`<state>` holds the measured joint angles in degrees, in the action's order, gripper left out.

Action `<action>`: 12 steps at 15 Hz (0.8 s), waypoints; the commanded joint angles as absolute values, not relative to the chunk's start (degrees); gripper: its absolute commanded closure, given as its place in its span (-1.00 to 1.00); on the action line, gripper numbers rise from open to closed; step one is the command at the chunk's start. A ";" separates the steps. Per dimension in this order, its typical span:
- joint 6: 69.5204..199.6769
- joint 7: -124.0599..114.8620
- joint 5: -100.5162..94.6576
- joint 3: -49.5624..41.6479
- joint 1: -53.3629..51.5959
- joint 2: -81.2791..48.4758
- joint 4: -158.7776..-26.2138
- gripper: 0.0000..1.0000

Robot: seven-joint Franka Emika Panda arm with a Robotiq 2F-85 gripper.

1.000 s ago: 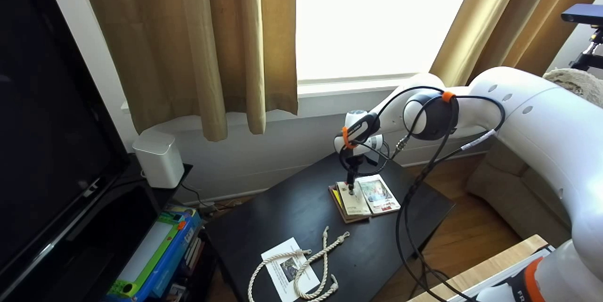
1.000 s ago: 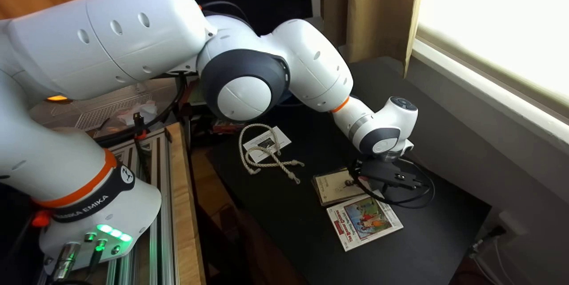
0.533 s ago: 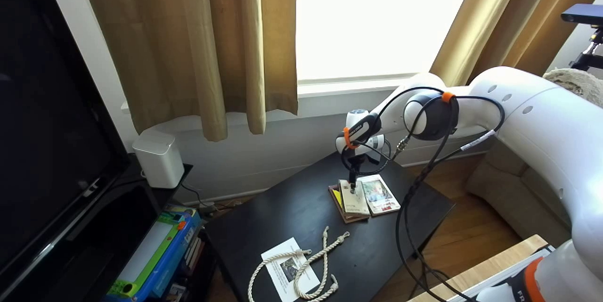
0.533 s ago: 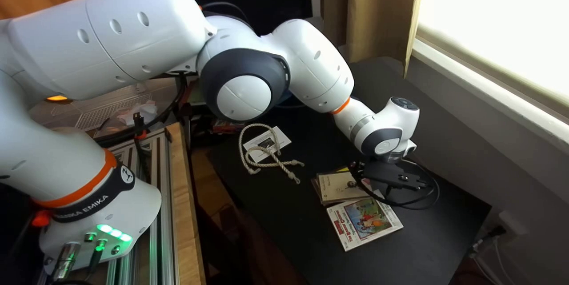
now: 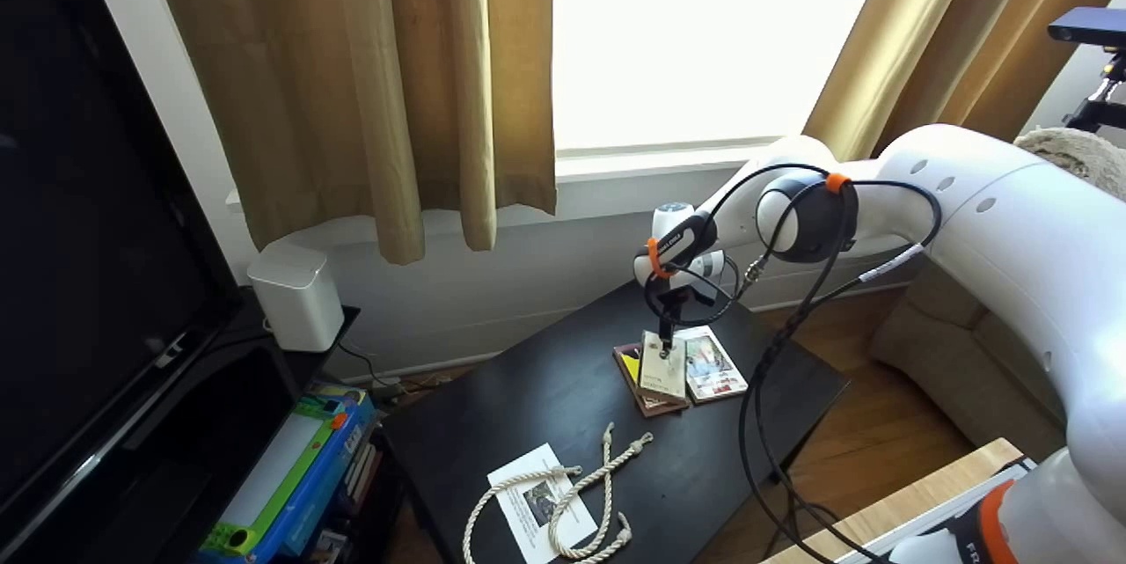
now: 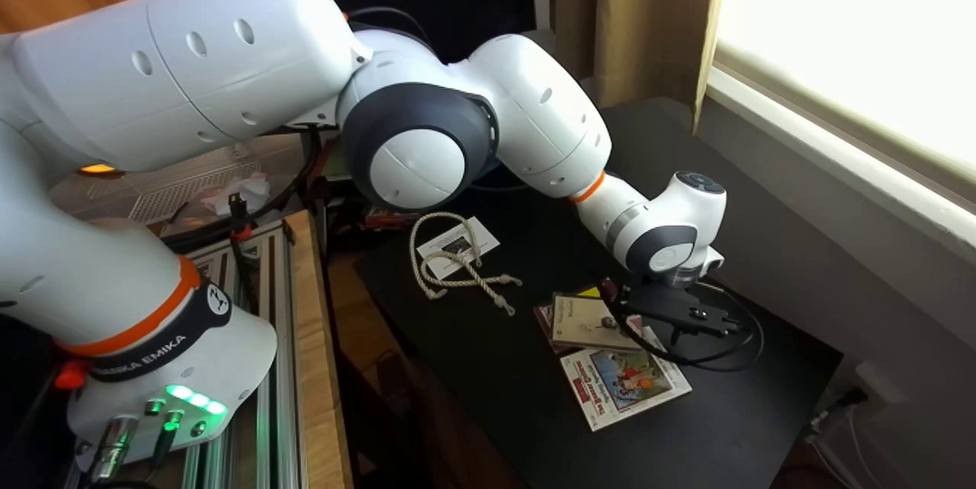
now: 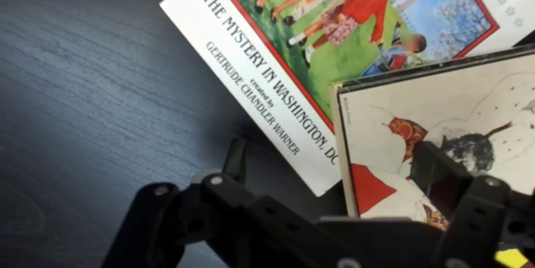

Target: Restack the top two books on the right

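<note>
The cream book (image 5: pixel 661 375) lies on top of the pile, slightly turned. Its drawn cover and dark edge show in the wrist view (image 7: pixel 439 96), and it also shows in an exterior view (image 6: pixel 587 321). A darker reddish-brown book (image 5: pixel 625 376) with a yellow patch is partly covered under it. My gripper (image 7: pixel 335 163) is open. One finger is over the cream cover and appears to touch it; the other finger is past the book's edge, over the table. In an exterior view the gripper (image 5: pixel 666 346) points down onto the cream book.
A white book with a painted cover (image 5: pixel 706 363) lies beside the pile, its corner overlapped by the cream book in the wrist view (image 7: pixel 267 71). A rope (image 5: pixel 607 485) and a white sheet (image 5: pixel 528 538) lie on the black table (image 5: pixel 493 397). The wall and windowsill (image 6: pixel 839 161) are close to the wrist.
My gripper has moved toward the white book, and the cream book has slid and turned slightly with it. More of the darker book beneath is uncovered. The white book has not moved.
</note>
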<state>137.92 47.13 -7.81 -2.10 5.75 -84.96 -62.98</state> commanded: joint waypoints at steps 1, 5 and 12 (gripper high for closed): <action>138.02 45.95 -9.60 -1.58 6.06 -85.66 -62.39 -1.00; 137.67 46.76 -9.84 -0.94 5.72 -85.73 -61.76 -1.00; 129.90 49.60 -7.36 3.49 7.67 -85.89 -57.00 -1.00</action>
